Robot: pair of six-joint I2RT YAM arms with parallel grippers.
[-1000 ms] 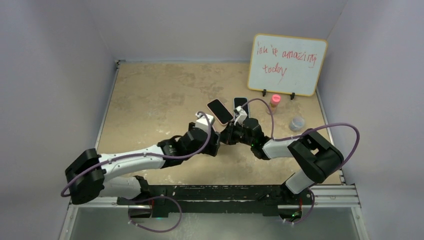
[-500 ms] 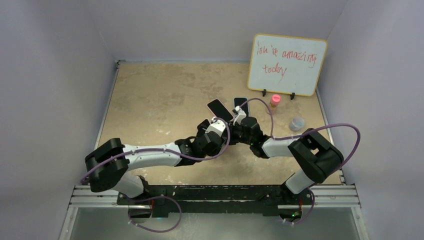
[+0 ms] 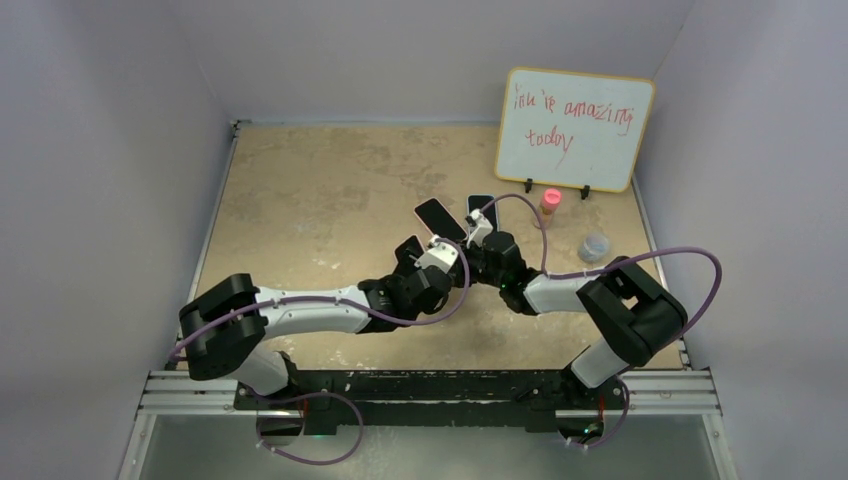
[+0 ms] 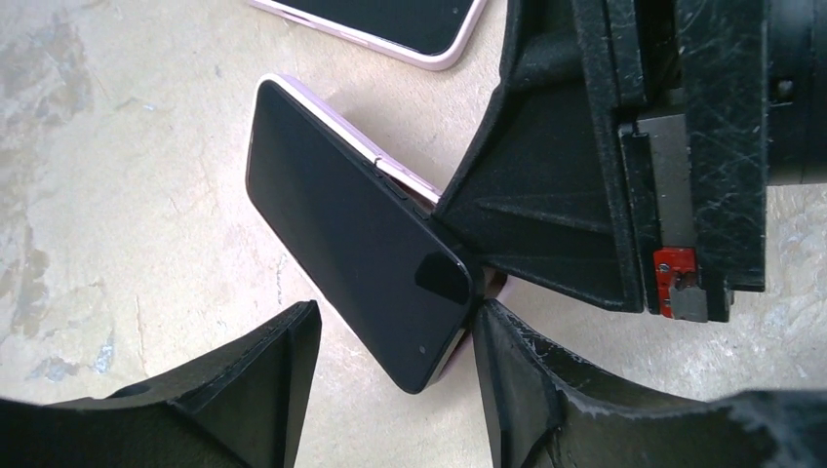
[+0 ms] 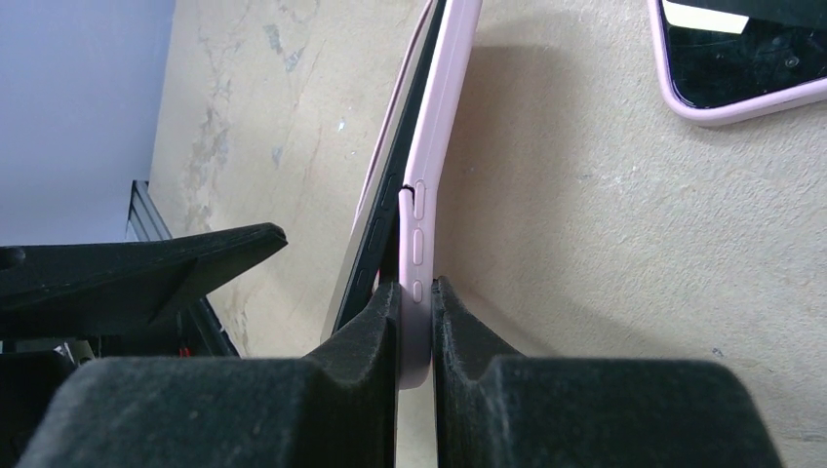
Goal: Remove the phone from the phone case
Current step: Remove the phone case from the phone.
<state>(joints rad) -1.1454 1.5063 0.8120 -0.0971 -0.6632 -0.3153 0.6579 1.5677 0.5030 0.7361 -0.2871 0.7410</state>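
A black phone (image 4: 356,244) sits partly in a pink case (image 5: 434,175); it is held tilted above the table, seen in the top view (image 3: 440,218). My right gripper (image 5: 416,292) is shut on the case's edge by the side buttons. In the right wrist view the phone (image 5: 375,234) stands peeled away from the case at the near end. My left gripper (image 4: 395,390) is open, with the phone's free corner between its fingers and touching the right finger (image 4: 527,380). The two grippers meet at mid-table in the top view, left (image 3: 432,258) and right (image 3: 468,250).
A second phone in a pink case (image 5: 731,58) lies flat on the table just beyond, also in the left wrist view (image 4: 390,24). A whiteboard (image 3: 573,128), a pink-capped bottle (image 3: 550,203) and a small clear container (image 3: 595,246) stand at the back right.
My left arm has swung right, its gripper turning and partly closing at the held phone's corner. The right gripper has stayed shut on the case.
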